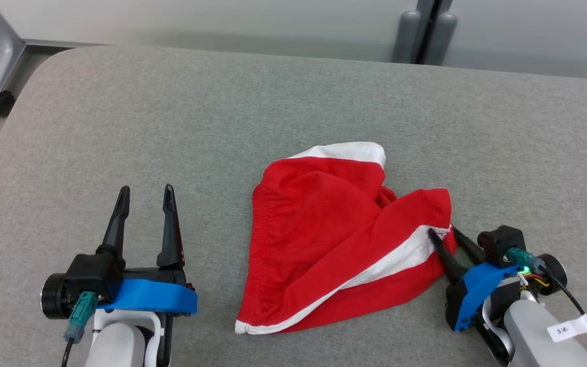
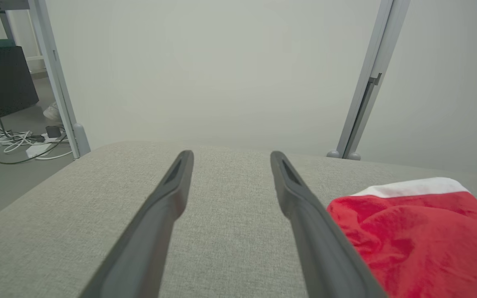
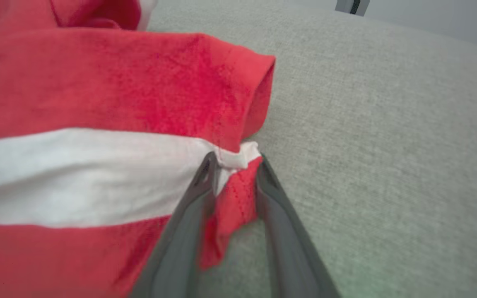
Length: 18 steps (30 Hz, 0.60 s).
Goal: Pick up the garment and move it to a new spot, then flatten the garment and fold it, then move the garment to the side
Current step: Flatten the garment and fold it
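One red garment (image 1: 334, 239), one grey table (image 1: 171, 127)

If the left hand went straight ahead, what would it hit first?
Probably nothing: ahead of the left hand lies bare grey top up to its far edge. The garment sits off to its right.

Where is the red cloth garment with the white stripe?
In the head view the red garment lies on the grey fabric surface, right of centre, apart from the left hand, its right corner between the fingers of the right hand.
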Motion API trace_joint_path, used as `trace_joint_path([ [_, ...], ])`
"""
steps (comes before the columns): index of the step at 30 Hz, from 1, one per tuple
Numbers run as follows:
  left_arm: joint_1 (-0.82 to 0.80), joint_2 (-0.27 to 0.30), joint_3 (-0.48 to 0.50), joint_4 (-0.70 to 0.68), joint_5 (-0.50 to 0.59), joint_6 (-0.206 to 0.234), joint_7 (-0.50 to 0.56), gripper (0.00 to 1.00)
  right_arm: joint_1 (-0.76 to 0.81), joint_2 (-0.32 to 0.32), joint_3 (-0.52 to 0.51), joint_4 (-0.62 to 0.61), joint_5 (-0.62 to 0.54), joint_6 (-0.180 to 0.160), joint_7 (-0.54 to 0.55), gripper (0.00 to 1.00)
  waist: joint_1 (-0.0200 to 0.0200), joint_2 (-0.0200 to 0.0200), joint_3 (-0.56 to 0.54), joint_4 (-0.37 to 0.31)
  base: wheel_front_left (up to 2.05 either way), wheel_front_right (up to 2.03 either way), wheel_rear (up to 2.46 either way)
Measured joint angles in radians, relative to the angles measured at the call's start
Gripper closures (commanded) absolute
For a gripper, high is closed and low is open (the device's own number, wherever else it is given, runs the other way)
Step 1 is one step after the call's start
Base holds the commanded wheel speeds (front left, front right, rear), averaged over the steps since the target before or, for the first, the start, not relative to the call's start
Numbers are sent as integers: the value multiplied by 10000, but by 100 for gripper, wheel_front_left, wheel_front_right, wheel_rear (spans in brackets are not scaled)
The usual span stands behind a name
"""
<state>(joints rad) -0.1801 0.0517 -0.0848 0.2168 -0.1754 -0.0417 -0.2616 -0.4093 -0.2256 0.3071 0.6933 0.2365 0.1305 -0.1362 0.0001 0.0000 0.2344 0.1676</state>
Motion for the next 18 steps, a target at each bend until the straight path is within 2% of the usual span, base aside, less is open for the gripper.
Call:
trace_joint_path([
  [8, 152, -6, 96, 67, 0, -4, 0, 0, 137, 10, -180, -249, 318, 2, -790, 100, 0, 0, -327, -533, 0, 0, 0],
  [18, 307, -6, 121, 98, 4, -69, 0, 0, 2340, -40, -1104, -2439, 437, 2, -704, 100, -2, 0, -732, -1294, 0, 0, 0],
])
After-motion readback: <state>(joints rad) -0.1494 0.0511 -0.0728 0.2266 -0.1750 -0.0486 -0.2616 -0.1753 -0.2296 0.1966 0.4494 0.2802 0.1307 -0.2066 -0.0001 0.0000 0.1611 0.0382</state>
